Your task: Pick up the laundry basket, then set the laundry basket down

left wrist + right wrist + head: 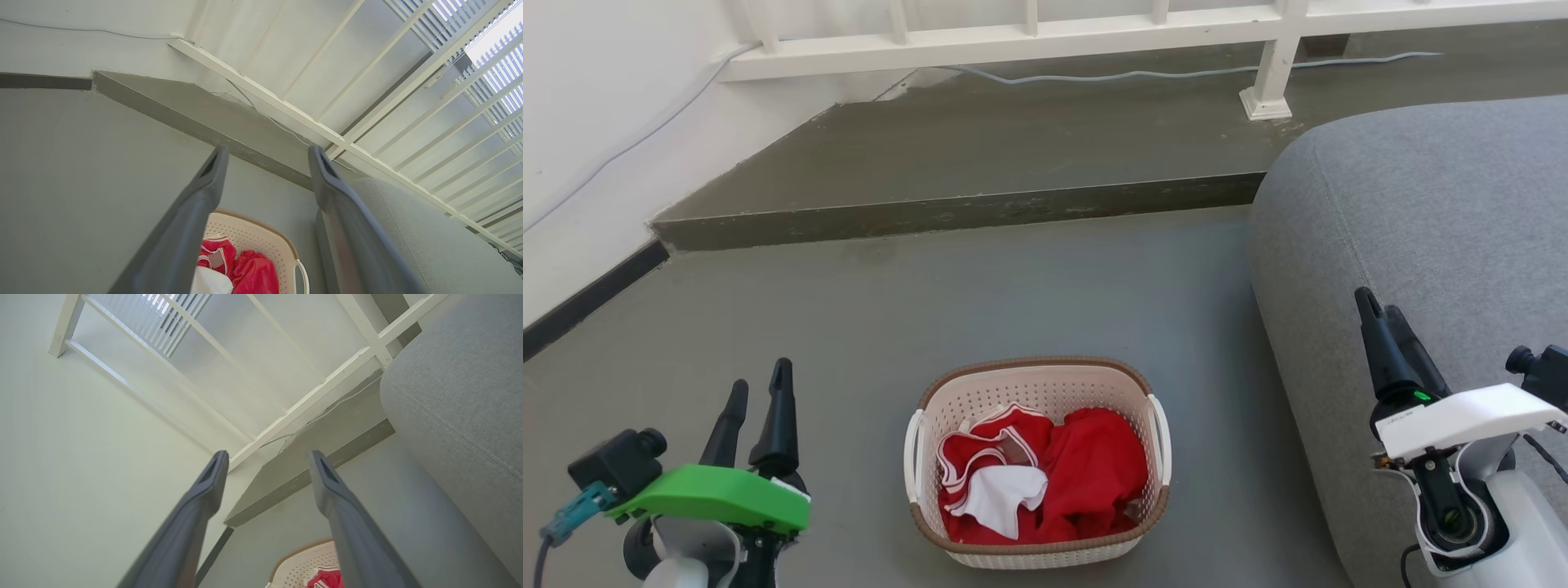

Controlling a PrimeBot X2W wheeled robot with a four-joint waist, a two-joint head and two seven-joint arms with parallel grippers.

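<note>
Though wrist-cropped — laundry basket [1037, 392] whole, head view.

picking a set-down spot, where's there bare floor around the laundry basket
Bare grey floor lies between the cream perforated plastic laundry basket and the dark raised step, and left toward the white wall. Tight on the right: the grey fabric sofa sits close.

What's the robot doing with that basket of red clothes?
Nothing is grabbed yet. The laundry basket sits on the grey floor in front of the robot, with red and white clothes inside, beside a grey sofa. The left gripper and the right gripper are both open and empty, one on each side of the basket, not touching it. It looks ready to reach for the handles.
</note>
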